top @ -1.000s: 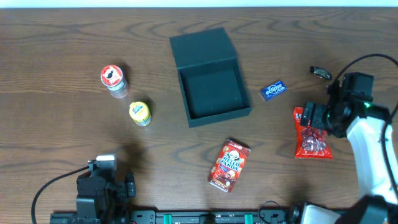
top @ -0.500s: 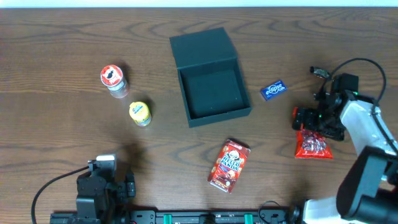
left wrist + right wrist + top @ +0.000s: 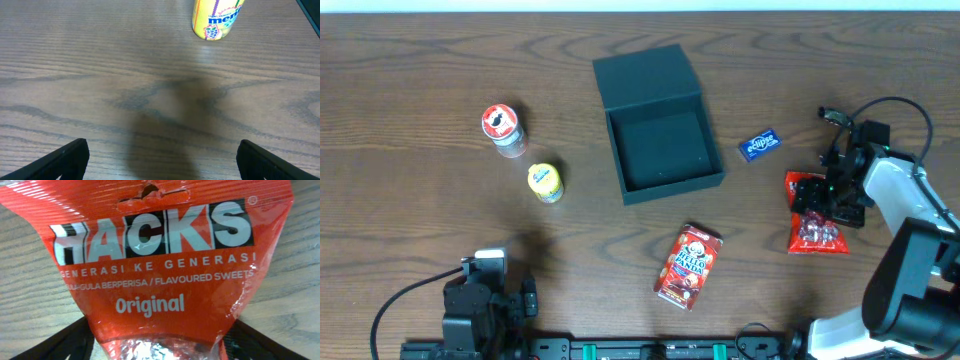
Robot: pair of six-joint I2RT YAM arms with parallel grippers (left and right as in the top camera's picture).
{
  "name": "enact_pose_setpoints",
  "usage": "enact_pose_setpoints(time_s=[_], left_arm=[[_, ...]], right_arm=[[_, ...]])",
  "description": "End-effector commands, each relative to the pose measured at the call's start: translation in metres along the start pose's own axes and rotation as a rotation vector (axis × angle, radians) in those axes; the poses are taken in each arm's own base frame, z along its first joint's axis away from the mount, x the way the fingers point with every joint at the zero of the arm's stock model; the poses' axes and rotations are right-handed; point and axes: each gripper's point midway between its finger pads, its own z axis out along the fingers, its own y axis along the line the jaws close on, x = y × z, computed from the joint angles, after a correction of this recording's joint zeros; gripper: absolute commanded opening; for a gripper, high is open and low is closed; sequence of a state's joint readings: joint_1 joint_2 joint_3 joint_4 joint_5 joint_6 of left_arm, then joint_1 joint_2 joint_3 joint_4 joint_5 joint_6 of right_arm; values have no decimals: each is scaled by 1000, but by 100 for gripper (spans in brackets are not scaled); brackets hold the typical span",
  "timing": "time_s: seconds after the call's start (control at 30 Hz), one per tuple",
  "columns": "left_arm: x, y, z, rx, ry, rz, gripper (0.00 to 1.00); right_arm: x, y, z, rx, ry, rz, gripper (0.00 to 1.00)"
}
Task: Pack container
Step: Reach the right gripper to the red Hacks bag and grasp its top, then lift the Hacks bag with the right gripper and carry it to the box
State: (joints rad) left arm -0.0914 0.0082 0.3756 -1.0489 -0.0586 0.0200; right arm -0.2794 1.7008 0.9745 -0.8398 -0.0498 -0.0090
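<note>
The container (image 3: 660, 140) sits open in the middle of the desk (image 3: 410, 230), its lid folded back flat. To its left stand two small round cans, apart from each other: one red-topped can (image 3: 501, 128) and one yellow Mentos can (image 3: 544, 182). One blue packet (image 3: 758, 144) lies just to its right, and one Hello Panda box (image 3: 688, 266) lies nearer me. The right hand (image 3: 832, 198) is down over the one red Hacks sweets bag (image 3: 817, 228), a finger on either side. I cannot tell whether it grips. The left hand (image 3: 162, 145) is spread wide over bare desk.
</note>
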Motion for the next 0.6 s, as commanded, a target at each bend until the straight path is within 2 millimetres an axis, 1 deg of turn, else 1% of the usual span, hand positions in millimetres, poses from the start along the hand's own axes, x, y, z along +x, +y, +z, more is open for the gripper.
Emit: enact_pose_setpoints(time_s=[0.0,0.17,0.3,0.37,0.47,0.53,0.57], left_arm=[[15,-1,6,4,51,-4,95],[15,-1,6,4,51,-4,95],[15,-1,6,4,51,-4,95],[15,-1,6,4,51,-4,95],[15,-1,6,4,51,-4,95],[15,-1,6,5,51,-4,95],[15,-1,6,5,51,-4,95]], right_arm=[[-3,0,0,-7,-5,7,73],[-3,0,0,-6,-5,10,64],[-4,0,0,-7,-6,10,47],[-5,0,0,-7,-13,20,46],[-7,0,0,-7,-20,20,42],[-9,0,0,-7,-28,27,34],[-10,0,0,-8,-32,28,33]])
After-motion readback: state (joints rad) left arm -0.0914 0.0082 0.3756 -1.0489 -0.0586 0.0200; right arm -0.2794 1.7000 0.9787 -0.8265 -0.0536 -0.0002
